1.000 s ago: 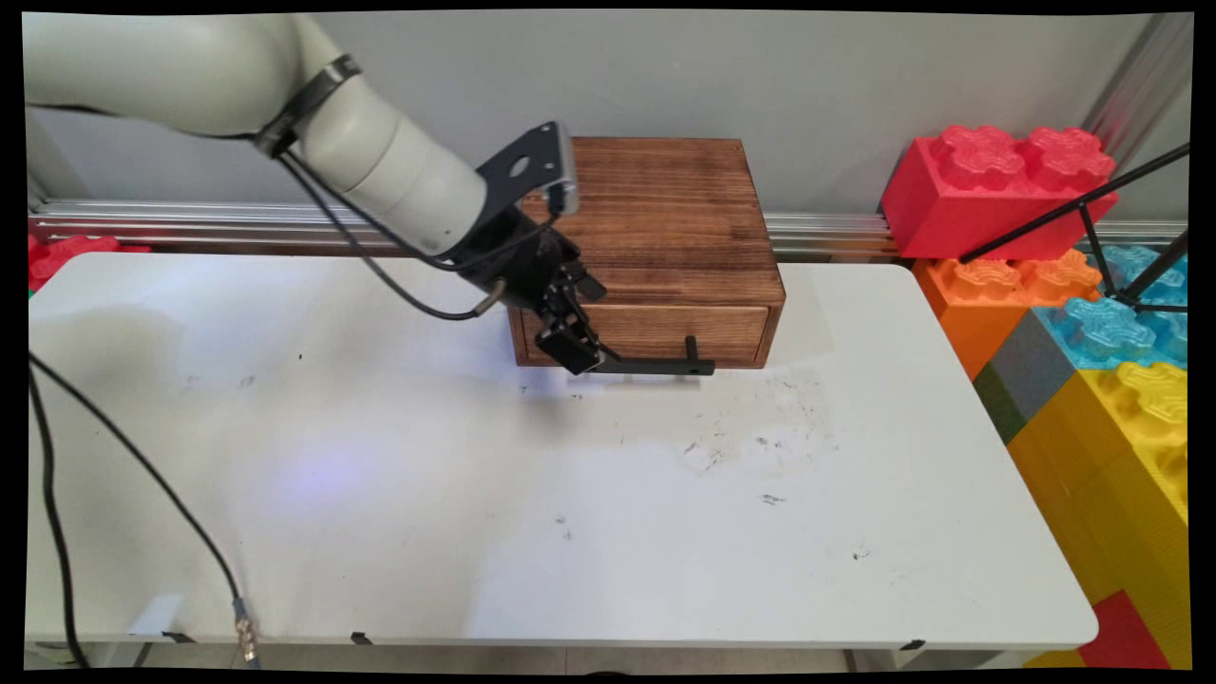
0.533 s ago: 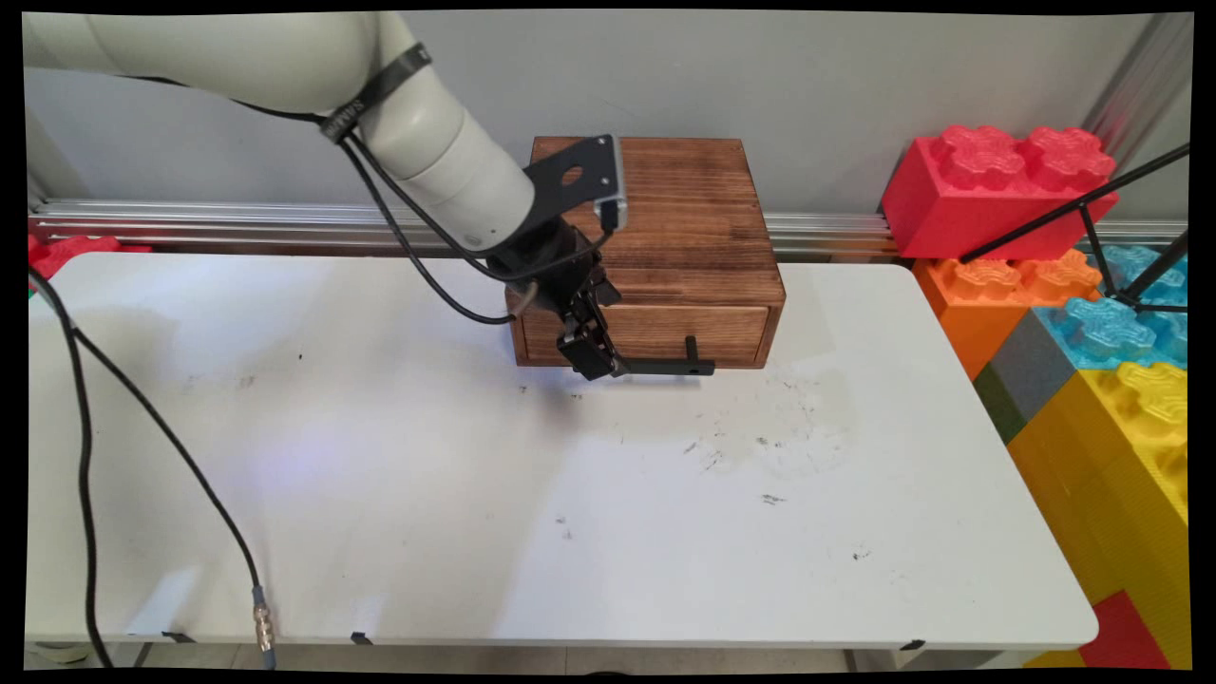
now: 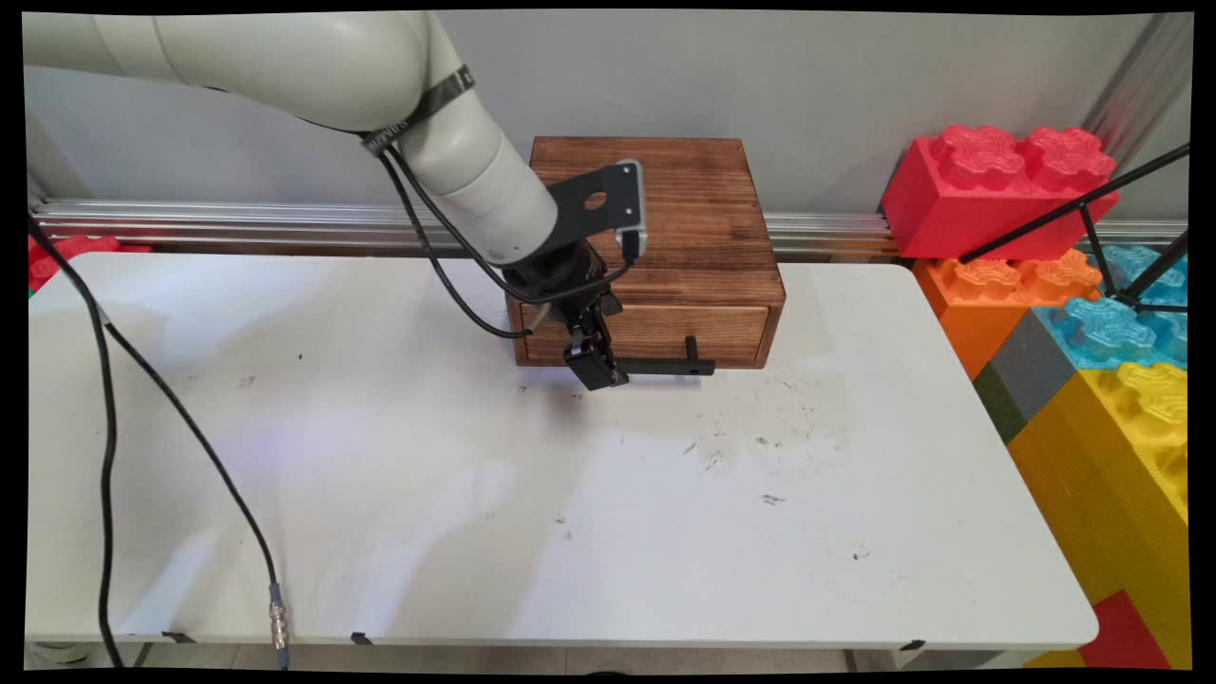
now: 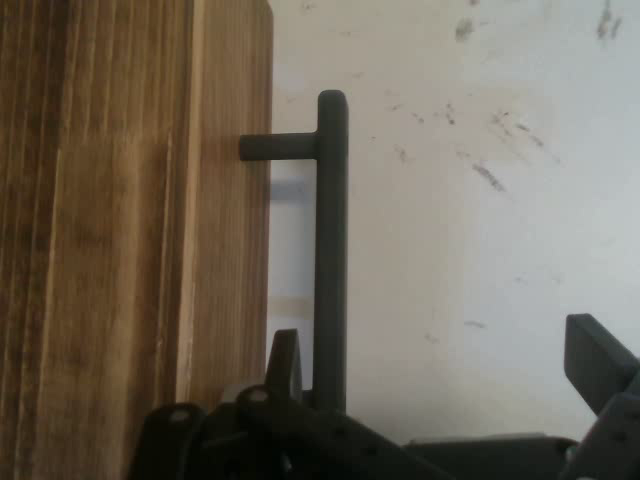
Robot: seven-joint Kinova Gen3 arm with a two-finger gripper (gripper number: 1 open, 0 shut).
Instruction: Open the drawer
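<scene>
The gripper [image 3: 598, 369], its fingers spread, straddles one end of the rigid black bar handle [image 4: 331, 250] on the wooden drawer box [image 3: 655, 247], likely heavy

Visible on one white table [image 3: 665, 532]: one wooden drawer box [image 3: 665, 218] bearing one black bar handle [image 3: 665, 367], with two posts presumed but only one post [image 4: 280, 147] seen. Present above it: one white arm [image 3: 313, 66] carrying one black gripper [image 3: 597, 366], plus two black cables [image 3: 171, 427] hanging over the table. Stacked at the right: one red block [image 3: 988, 190], one orange block [image 3: 997, 285], two translucent blue blocks [image 3: 1111, 328], one yellow block [image 3: 1130, 437].
</scene>
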